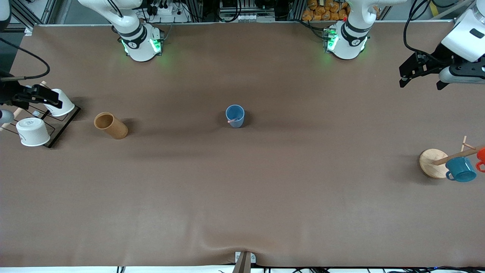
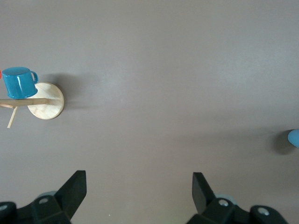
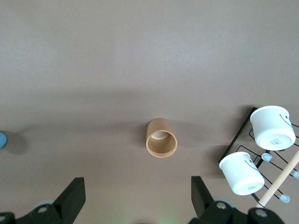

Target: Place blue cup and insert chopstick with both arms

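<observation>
Blue cup (image 1: pixel 235 116) upright mid-table, well apart from everything else. Chopstick (image 1: pixel 232 121) already inside, pale tip leaning on the rim on the side nearer the front camera. Task looks done, or nearly.

Left gripper (image 1: pixel 420 72) up in the air over the left arm's end of the table, fingers spread, nothing held. Right gripper (image 1: pixel 39 95) over the rack (image 1: pixel 60 127) with two white cups (image 1: pixel 32 131) at the right arm's end, fingers likewise spread and empty. Left arm waiting, right arm moving.

Brown cup (image 1: pixel 110 125) upright between rack and blue cup. Teal mug (image 1: pixel 460 169) hanging on a wooden stand (image 1: pixel 433 163).

Handling, as judged: cup probably light, stiff, smooth, so prone to slip or tip; best pinched across the wall near the rim, clear of the stick. Chopstick thin, light, rigid; easily knocked out; grip at mid-length.
</observation>
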